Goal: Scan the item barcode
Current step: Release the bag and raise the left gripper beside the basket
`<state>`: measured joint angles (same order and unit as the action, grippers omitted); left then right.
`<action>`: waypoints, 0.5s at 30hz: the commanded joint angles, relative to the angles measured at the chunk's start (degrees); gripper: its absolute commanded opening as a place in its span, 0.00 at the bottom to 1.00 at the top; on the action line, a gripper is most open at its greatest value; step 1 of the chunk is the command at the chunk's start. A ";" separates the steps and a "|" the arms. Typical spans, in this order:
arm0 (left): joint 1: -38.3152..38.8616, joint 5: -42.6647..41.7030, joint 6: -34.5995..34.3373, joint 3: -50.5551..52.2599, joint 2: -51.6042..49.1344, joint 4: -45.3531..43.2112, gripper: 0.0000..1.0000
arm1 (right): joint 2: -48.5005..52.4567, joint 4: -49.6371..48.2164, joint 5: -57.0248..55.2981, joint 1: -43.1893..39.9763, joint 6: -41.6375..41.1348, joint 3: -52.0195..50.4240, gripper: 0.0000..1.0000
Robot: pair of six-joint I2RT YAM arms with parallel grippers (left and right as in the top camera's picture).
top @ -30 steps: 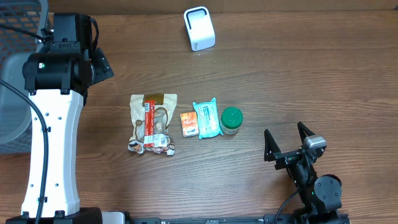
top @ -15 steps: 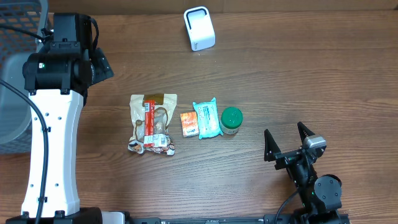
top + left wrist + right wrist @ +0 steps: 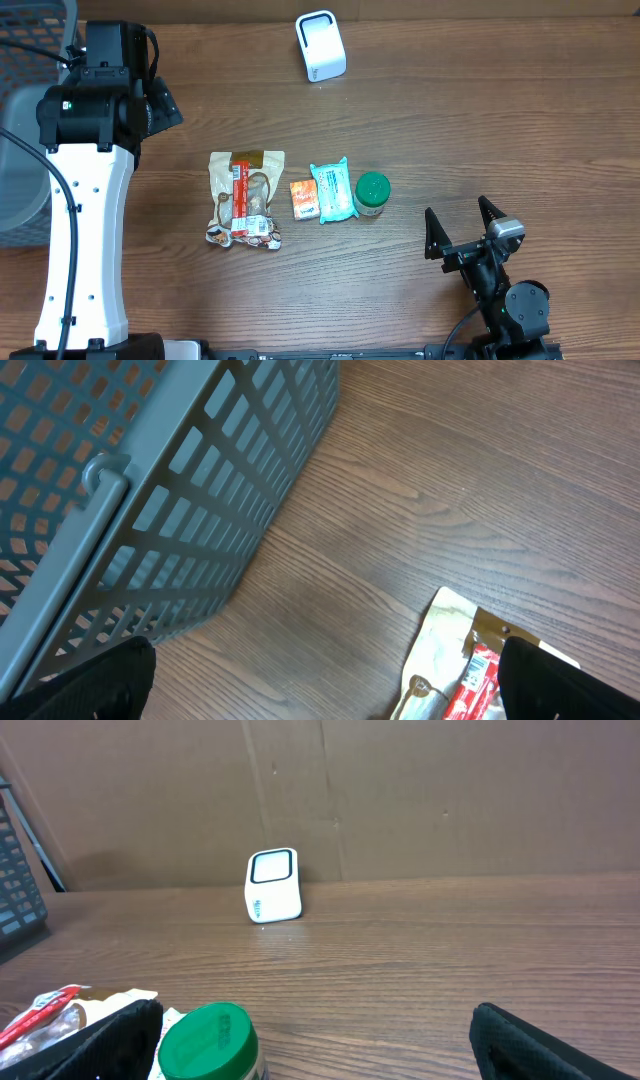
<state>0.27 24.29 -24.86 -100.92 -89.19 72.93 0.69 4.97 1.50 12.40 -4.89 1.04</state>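
Several items lie in a row mid-table: a clear snack bag with a red strip [image 3: 245, 198], a small orange packet [image 3: 304, 199], a teal wipes pack [image 3: 333, 191] and a green-lidded jar [image 3: 372, 194]. The white barcode scanner [image 3: 321, 46] stands at the far edge and faces my right wrist camera as the scanner [image 3: 273, 886]. My right gripper [image 3: 462, 228] is open and empty near the front edge, right of the jar [image 3: 210, 1042]. My left gripper [image 3: 320, 700] is open above bare wood, between the basket and the snack bag [image 3: 450, 665]. No barcode shows on any item.
A grey plastic mesh basket [image 3: 20, 120] fills the left edge, its wall [image 3: 200, 500] close to my left fingers. The left arm's white body [image 3: 85, 240] stretches along the left side. A brown cardboard wall [image 3: 400, 790] stands behind the scanner.
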 commanded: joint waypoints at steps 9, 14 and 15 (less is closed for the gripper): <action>-0.15 1.36 0.66 -0.81 -0.31 0.15 1.00 | -0.52 -0.33 1.27 -0.22 -5.01 -0.57 1.00; -0.15 1.36 0.66 -0.81 -0.31 0.15 1.00 | -0.52 2.56 3.54 -0.22 -6.47 1.73 1.00; -0.15 1.36 0.66 -0.81 -0.31 0.15 1.00 | -0.50 3.91 3.50 -0.28 -6.43 3.06 1.00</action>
<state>0.27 24.29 -24.86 -100.92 -89.19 72.90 0.69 7.51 3.62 12.40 -9.63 1.15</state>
